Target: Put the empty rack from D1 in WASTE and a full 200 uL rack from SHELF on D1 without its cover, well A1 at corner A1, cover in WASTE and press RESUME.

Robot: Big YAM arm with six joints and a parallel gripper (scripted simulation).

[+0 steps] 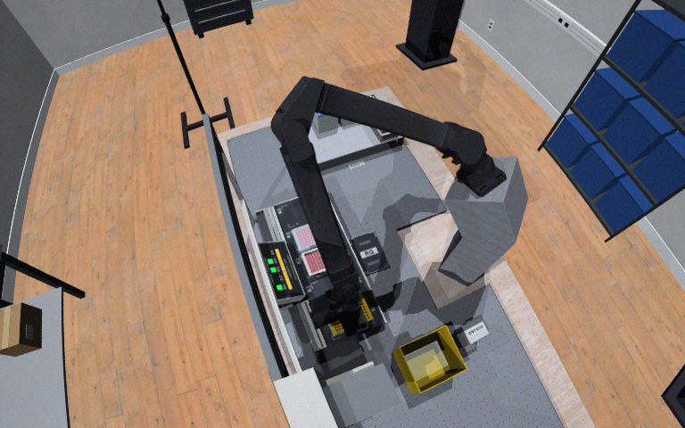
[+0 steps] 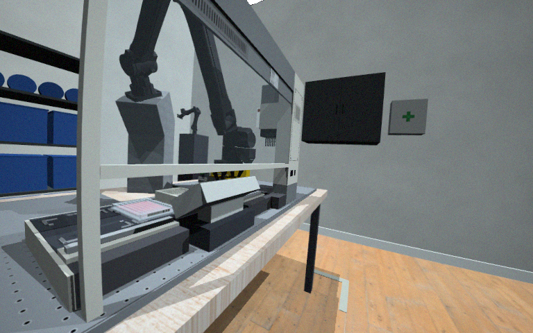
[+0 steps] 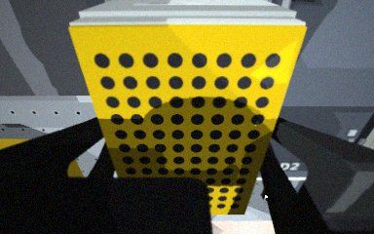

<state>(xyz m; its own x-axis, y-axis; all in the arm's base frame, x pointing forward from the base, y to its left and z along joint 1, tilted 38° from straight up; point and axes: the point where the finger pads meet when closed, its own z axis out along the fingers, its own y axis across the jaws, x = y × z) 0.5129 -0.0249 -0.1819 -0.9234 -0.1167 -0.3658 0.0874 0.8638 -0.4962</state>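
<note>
The empty yellow tip rack [image 3: 187, 104], with rows of dark empty holes, sits on deck position D1. In the overhead view only small parts of it [image 1: 336, 327] show under my wrist. My gripper [image 3: 187, 116] is down over the rack with a finger on each long side, shut on it. In the side view the gripper [image 2: 235, 150] is low behind the deck rail, and a strip of the yellow rack [image 2: 230, 176] shows below it. The yellow bin WASTE [image 1: 429, 359] stands to the right of D1.
The pink 96-well plate [image 1: 304, 237] and a second pink item [image 1: 314, 261] sit on the deck beside my forearm. Spare nest RG [image 1: 372, 256] is right of them. The panel with green lights [image 1: 278, 272] is at the left. The RESUME box [image 1: 474, 330] stands by the bin. The shelf racks [image 1: 323, 122] are at the far end.
</note>
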